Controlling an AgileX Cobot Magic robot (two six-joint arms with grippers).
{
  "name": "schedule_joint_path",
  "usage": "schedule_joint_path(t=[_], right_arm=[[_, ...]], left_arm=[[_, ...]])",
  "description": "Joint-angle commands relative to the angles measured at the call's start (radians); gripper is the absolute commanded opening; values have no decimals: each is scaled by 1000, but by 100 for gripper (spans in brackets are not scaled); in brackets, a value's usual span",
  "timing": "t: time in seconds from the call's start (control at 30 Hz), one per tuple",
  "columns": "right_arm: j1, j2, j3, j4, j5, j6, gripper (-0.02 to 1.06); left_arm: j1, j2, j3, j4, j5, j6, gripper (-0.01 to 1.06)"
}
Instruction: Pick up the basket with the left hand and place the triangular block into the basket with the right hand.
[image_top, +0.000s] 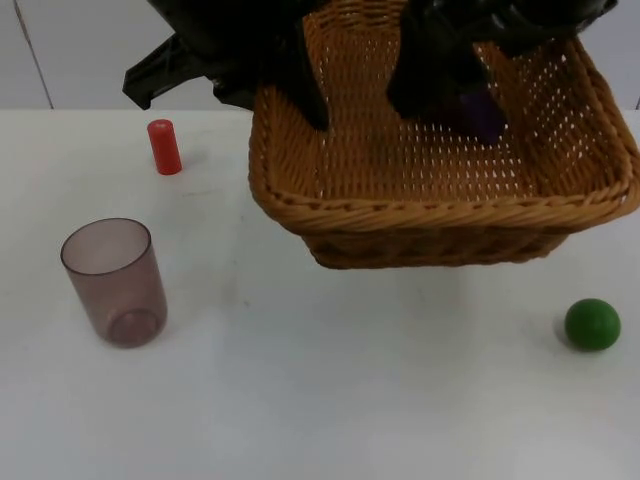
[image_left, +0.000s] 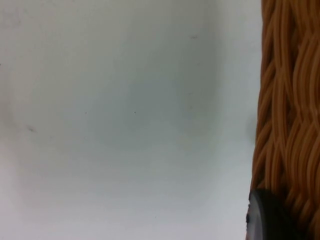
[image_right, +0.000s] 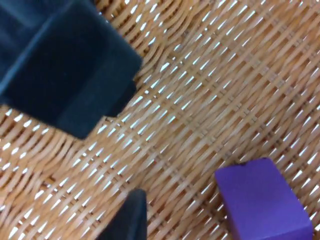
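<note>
Wicker defines the scene: in the top view the basket (image_top: 440, 190) hangs above the white bench (image_top: 320, 400), tipped toward the camera. The left pincer (image_top: 300, 95) grips the rim at about ten o'clock of the basket. The right pincer (image_top: 440, 90) reaches down inside near twelve o'clock, and a purple block (image_top: 487, 112) shows just beside it at its six o'clock. Elsewhere on the bench: a red cylinder (image_top: 164, 146), a tinted cup (image_top: 115, 283), a green ball (image_top: 592, 324).

Left wrist view: one black fingertip (image_left: 270, 217) presses against the plaited rim of the basket (image_left: 290, 115), so this pincer is closed on the rim; bare bench (image_left: 125, 110) lies beyond.

Right wrist view: the block (image_right: 262, 205) rests on the woven floor of the basket (image_right: 200, 100), apart from both dark fingers (image_right: 127, 220), which stand wide with nothing between them. The block's shape reads as boxy here, possibly a prism seen side-on. It lies just off the right pincer (image_right: 100, 160) toward four o'clock, already released; judged from this, placement looks done and the right arm need only rise clear of the rim.
</note>
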Motion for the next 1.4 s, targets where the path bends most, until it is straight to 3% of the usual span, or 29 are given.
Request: schedule_joint_path(t=[0.0,0.37,0.53,0.63,0.7,0.83,0.87,1.0,1.13,1.3,1.37], right_arm=[[4,-41,2,-8,-27,-12,105],[2,-263,2,-25,-99,-12,105],[-12,-389,2,-247,-133,171,105],[-63,-441,2,-300,-122,236,105],[-104,-462,2,-280,-116,230,105],[-352,-512,9,-8,-96,55,105],[-352,-512,9,-8,-96,55,105],[-615,-517,47,263,-57,-160,105],[-720,-517,76,332,-27,-226,105],[-687,-529,82,328,-18,-217,105],[-659,-529,82,272,-11,-165,105]], left_arm=[[-3,-18,-10,-35,-12,-1,0],[-3,-18,-10,-35,-12,-1,0],[-3,-18,-10,-35,-8,-1,0],[-3,-18,-10,-35,-6,-1,0],[-3,-18,-10,-35,-6,-1,0],[-3,-18,-10,-36,-6,20,0],[-3,-18,-10,-36,-6,20,0],[-3,-18,-10,-36,-6,25,0],[-3,-18,-10,-36,-21,25,0],[-3,-6,-10,-36,-20,25,0],[-3,11,-10,-40,-19,25,0]])
